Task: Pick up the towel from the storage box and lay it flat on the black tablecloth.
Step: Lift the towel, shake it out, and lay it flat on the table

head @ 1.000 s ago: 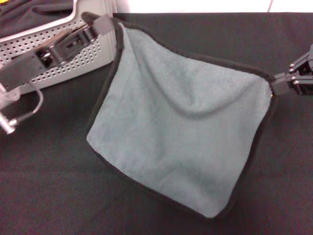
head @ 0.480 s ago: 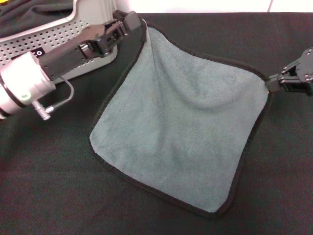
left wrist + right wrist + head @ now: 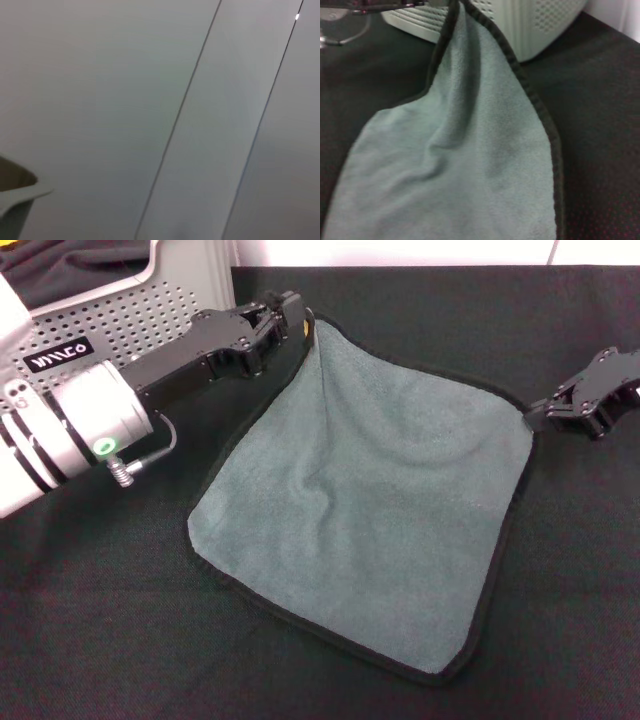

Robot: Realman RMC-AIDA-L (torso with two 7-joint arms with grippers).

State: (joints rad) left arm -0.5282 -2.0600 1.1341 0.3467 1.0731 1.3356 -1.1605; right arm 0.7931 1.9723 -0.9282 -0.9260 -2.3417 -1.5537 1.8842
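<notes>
The towel, grey-green face up with a black hem, lies spread on the black tablecloth. Its far left corner is still raised. My left gripper is shut on that corner beside the storage box, and a speck of the yellow-orange face shows there. My right gripper is low at the towel's right corner and shut on the hem. The right wrist view shows the towel running from the box across the tablecloth. The left wrist view shows a pale wall and a bit of the box's rim.
The storage box stands at the back left and carries a black label. A dark charcoal cloth lies inside it. A pale wall runs behind the table. Black cloth lies open in front of and to the right of the towel.
Both grippers have come lower, the left one rightward and the right one leftward. The towel has gone slack and settled flatter on the tablecloth.
</notes>
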